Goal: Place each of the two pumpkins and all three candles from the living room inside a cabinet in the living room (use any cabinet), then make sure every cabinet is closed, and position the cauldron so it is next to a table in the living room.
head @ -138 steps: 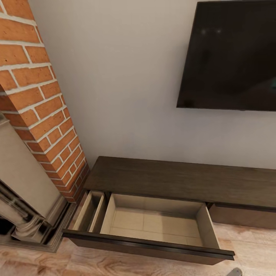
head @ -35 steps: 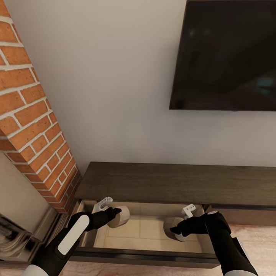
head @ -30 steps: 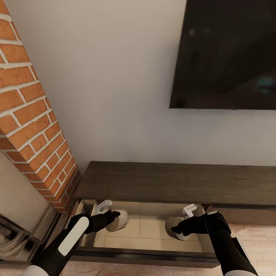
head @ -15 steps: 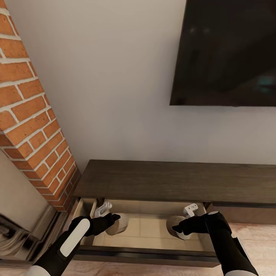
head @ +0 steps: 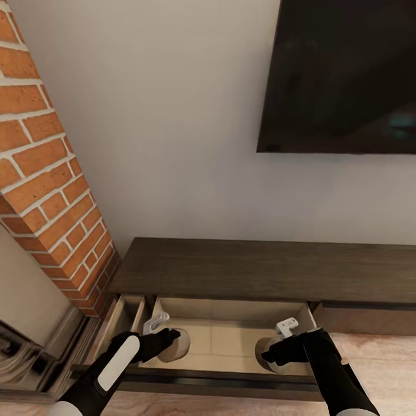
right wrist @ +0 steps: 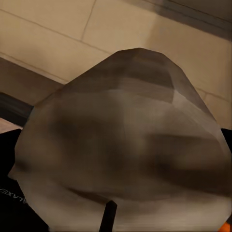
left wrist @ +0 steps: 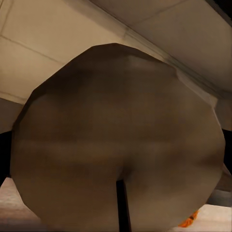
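Observation:
The long, low dark brown cabinet point(head: 260, 268) stands against the wall with its left drawer point(head: 231, 340) pulled out, showing a pale beige inside. My left gripper point(head: 171, 342) is shut on a beige candle point(head: 177, 345) held low over the drawer's left part. My right gripper point(head: 273, 353) is shut on a second beige candle point(head: 266, 351) over the drawer's right part. Up close, the left candle point(left wrist: 116, 140) and right candle point(right wrist: 125, 145) each show a dark wick. A small orange sliver point(left wrist: 190, 220) peeks past the left candle; too little shows to name it.
The red brick chimney point(head: 46, 173) and the pale fireplace surround point(head: 23, 352) stand close on the left. A large black screen point(head: 346, 75) hangs on the pale wall above the cabinet. The drawer's dark front point(head: 219, 378) runs across just before my arms. Light wood floor point(head: 381, 358) lies to the right.
Both arms came into view carrying candles over the open drawer. Over the last second both candles sank lower into it, while the view shifted slightly.

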{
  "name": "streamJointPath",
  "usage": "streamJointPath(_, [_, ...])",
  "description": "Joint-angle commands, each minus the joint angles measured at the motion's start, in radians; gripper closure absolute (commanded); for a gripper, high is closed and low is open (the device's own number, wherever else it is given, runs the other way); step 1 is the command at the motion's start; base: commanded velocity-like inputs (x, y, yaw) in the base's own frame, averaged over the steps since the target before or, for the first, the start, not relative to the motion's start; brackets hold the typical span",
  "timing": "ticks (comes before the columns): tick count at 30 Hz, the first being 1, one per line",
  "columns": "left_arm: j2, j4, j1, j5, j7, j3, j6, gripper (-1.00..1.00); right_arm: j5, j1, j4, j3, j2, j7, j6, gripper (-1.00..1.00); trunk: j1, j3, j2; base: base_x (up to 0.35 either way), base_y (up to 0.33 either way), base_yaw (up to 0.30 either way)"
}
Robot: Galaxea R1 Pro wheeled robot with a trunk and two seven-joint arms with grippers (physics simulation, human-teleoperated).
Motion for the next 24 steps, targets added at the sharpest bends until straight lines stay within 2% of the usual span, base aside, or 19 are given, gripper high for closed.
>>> streamJointPath(1, [0.000, -0.002, -0.001, 0.009, 0.009, -0.004, -0.001, 1.00, 0.009, -0.001, -0.001, -0.003, 0.001, 0.008, 0.001, 1.00, 0.004, -0.004, -0.008, 0.000, 0.000, 0.000])
streamJointPath(12, [-0.001, -0.002, -0.001, 0.008, 0.006, -0.004, -0.001, 1.00, 0.010, -0.001, -0.002, -0.004, 0.002, 0.007, 0.001, 1.00, 0.046, -0.039, -0.085, 0.000, 0.000, 0.000])
streamJointPath(18, [0.001, -0.003, -0.001, 0.008, 0.006, -0.004, -0.001, 1.00, 0.010, -0.001, -0.004, -0.004, 0.002, 0.007, 0.000, 1.00, 0.046, -0.039, -0.085, 0.004, 0.000, 0.000])
streamJointPath(24, [0.001, -0.003, -0.001, 0.009, 0.007, -0.001, -0.002, 1.00, 0.010, -0.001, -0.004, -0.004, 0.002, 0.007, 0.000, 1.00, 0.046, -0.039, -0.085, 0.263, 0.000, 0.000])
